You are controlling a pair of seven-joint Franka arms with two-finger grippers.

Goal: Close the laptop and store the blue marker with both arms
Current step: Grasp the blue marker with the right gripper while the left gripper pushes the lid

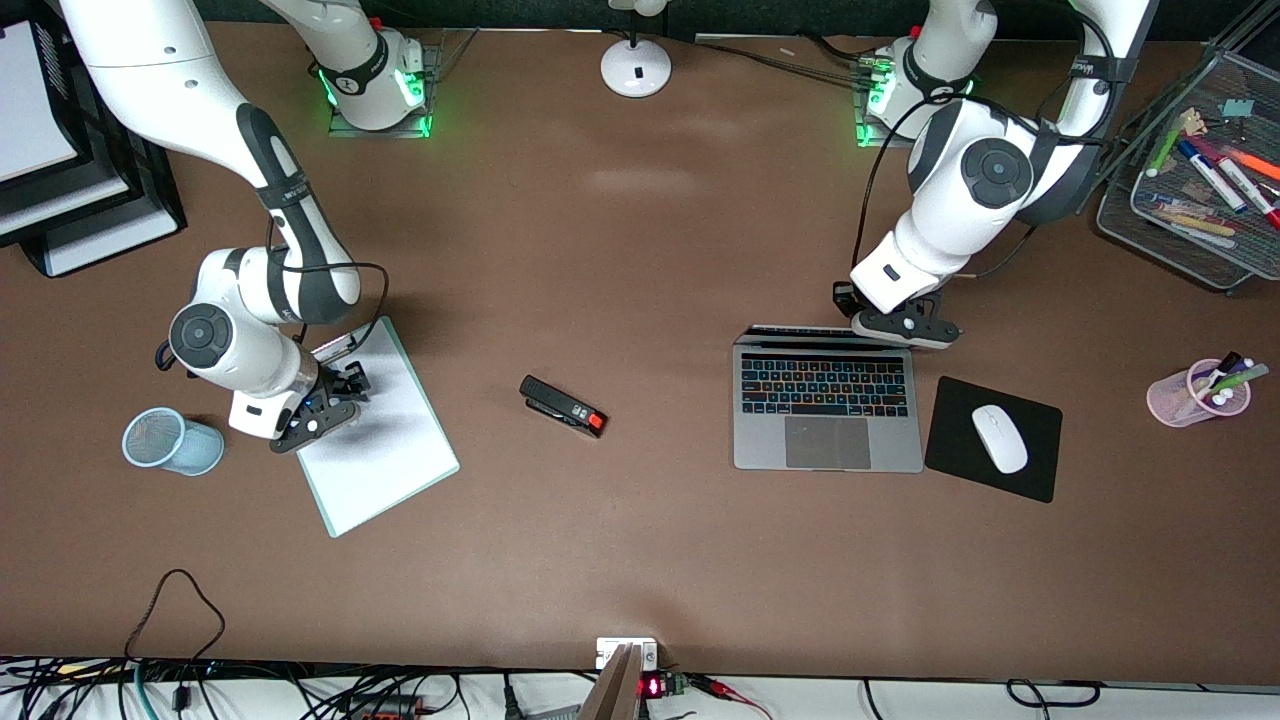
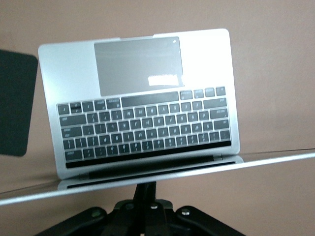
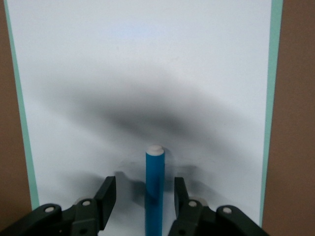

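Observation:
The laptop (image 1: 828, 410) lies open toward the left arm's end of the table, keys lit, its lid (image 1: 800, 331) standing almost edge-on. In the left wrist view the lid's rim (image 2: 157, 178) crosses in front of the keyboard (image 2: 147, 128). My left gripper (image 1: 905, 325) (image 2: 147, 189) is shut and rests against that rim. The blue marker (image 3: 154, 191) lies on a white notepad (image 1: 375, 430) (image 3: 147, 73), white end pointing away. My right gripper (image 1: 325, 410) (image 3: 143, 186) is low over the pad and open. One of its fingers (image 3: 109, 194) sits on each side of the marker with a gap.
A blue mesh cup (image 1: 172, 440) stands upright beside the notepad. A black stapler (image 1: 563, 405) sits mid-table. A white mouse (image 1: 999, 438) rests on a black pad (image 1: 1040, 480) beside the laptop. A pink pen cup (image 1: 1198, 392) and a wire tray (image 1: 1190, 250) stand past them.

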